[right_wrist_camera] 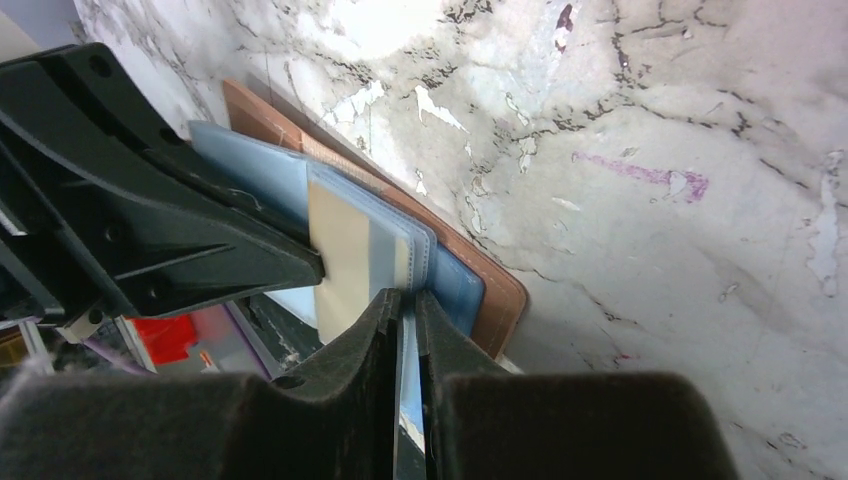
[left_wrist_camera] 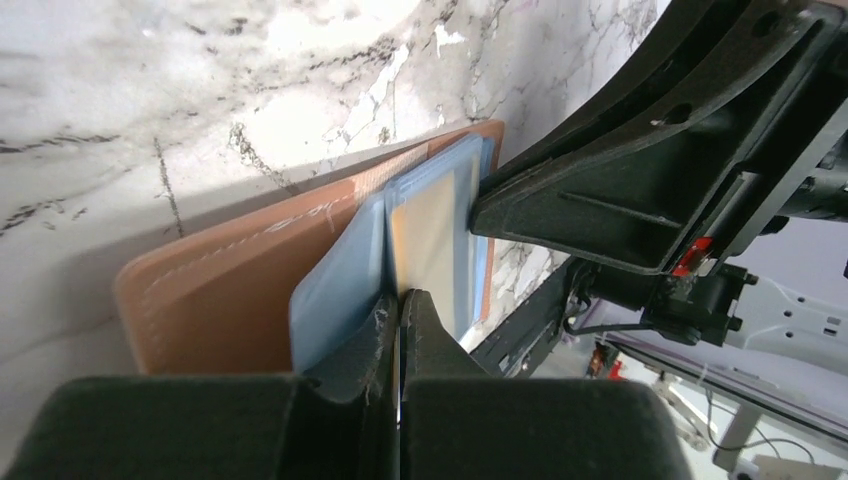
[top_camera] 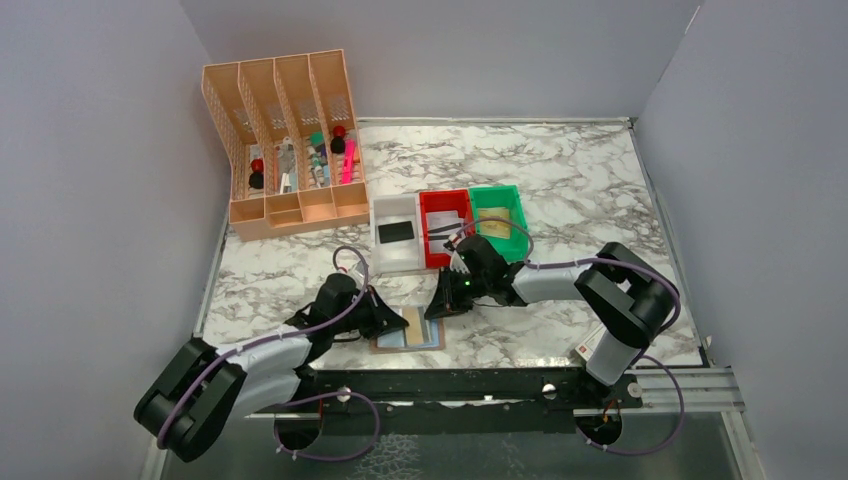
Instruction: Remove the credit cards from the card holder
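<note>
Card holder (top_camera: 420, 341) lies open, flat on the table (top_camera: 560, 180), on the arm-base side of the red bin (top_camera: 428, 240) and slightly to its L, brown cover down, blue-grey leaves up. One tan credit card (left_wrist_camera: 430, 245) sits in a clear sleeve of the holder, not out yet. White bin (top_camera: 398, 260), touching the red bin's L side, has a dark card (top_camera: 396, 232) in it. Green bin (top_camera: 495, 191), on the red bin's R side, has what looks like a tan card (top_camera: 497, 223), too small to be sure. L end effector (left_wrist_camera: 400, 305) is clenched, tip down on a blue-grey leaf edge on the holder's side away from the red bin. Can't tell if a leaf is nipped or just pinned. R end effector (right_wrist_camera: 405, 305) comes in from the red-bin side, jaws nearly together on the clear sleeve's edge. Can't tell if the card itself is in the nip. Step, by my read: extracting the remaining tan card, R bracing, L working at the card. Next move likely needs L to reopen and get its grip on the card edge, not just the plastic, then pull along the sleeve opening while R keeps hold of the holder. Risk: the whole holder lifts or slides w/ the card.
</note>
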`<state>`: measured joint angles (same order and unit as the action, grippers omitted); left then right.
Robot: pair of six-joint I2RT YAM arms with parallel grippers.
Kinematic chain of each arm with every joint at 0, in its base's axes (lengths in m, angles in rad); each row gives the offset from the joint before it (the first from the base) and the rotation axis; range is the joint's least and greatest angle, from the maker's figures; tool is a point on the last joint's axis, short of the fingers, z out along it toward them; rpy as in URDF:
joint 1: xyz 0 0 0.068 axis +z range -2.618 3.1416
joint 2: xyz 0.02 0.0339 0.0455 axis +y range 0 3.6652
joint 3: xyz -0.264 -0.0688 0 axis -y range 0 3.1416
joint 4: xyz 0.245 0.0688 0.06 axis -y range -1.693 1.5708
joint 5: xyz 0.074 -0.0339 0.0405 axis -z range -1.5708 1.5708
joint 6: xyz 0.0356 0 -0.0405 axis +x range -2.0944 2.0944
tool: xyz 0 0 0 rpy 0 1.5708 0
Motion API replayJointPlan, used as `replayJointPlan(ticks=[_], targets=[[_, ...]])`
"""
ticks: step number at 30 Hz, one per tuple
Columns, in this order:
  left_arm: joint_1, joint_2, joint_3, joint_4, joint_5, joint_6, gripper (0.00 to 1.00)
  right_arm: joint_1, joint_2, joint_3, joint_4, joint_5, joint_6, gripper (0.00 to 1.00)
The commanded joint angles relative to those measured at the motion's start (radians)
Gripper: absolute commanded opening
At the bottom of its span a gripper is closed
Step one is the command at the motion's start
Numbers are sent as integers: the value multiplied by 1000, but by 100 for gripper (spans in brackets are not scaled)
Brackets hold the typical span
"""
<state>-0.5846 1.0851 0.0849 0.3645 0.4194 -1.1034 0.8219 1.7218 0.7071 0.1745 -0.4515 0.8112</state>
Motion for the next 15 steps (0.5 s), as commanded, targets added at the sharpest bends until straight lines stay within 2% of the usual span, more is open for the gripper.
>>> replayJointPlan(ticks=[1, 3, 15], targets=[[8, -107, 73, -141, -79, 81, 0, 7, 79, -54, -202, 207, -75, 16], [16, -145, 73, -192, -92, 97, 0, 6, 82, -50, -202, 204, -78, 16], [32, -226, 38, -239, -79, 91, 0, -3, 63, -41, -205, 194, -89, 16]])
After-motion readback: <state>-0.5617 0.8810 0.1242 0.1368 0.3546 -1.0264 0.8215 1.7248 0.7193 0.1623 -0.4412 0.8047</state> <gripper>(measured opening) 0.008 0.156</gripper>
